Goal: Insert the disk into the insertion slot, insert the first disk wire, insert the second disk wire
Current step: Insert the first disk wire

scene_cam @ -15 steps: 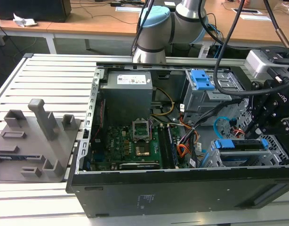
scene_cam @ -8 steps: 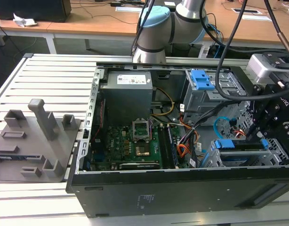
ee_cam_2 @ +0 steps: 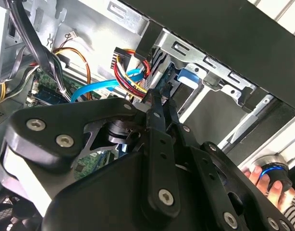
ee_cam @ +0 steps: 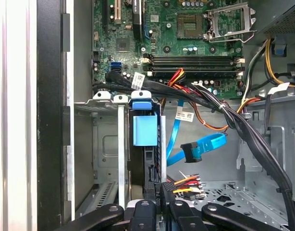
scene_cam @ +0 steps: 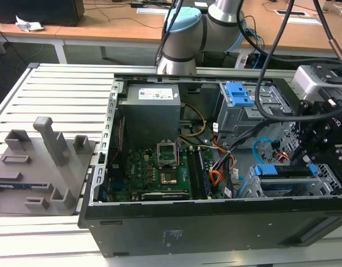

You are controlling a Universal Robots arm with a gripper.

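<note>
Gripper at the exterior view's right, fingers nearly closed, pinching the black plug of the red-and-yellow wire bundle, just behind the blue-framed disk seated in the grey cage, light blue cable hanging loose nearby

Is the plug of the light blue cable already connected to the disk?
No, in the first wrist view the second disk wire ends free, apart from the disk.
</note>
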